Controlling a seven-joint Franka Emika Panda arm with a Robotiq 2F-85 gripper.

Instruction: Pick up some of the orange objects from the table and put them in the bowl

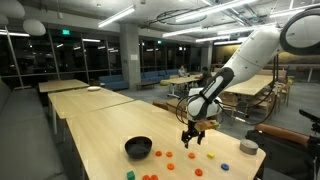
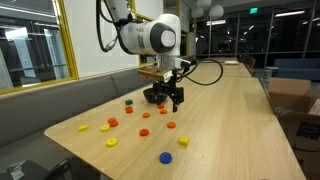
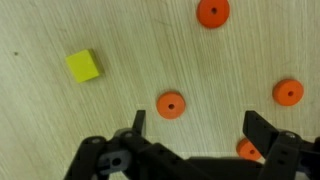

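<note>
Several orange objects lie on the light-wood table (image 3: 60,120). The wrist view shows orange discs with centre holes at top (image 3: 212,12), middle (image 3: 171,104), right (image 3: 288,92) and one partly under the right finger (image 3: 248,150). My gripper (image 3: 196,125) hovers open above them, holding nothing. In both exterior views the gripper (image 1: 192,135) (image 2: 172,98) points down over the scattered pieces (image 1: 190,156) (image 2: 172,125). The black bowl (image 1: 138,148) sits on the table beside the pieces; it is partly hidden behind the gripper in an exterior view (image 2: 153,95).
A yellow cube (image 3: 84,65) lies to the left of the orange discs. Yellow (image 2: 111,142), blue (image 2: 166,157) and green (image 2: 128,102) pieces are scattered around. A grey round lidded object (image 1: 248,147) stands near the table edge. Other long tables (image 1: 85,100) stand behind.
</note>
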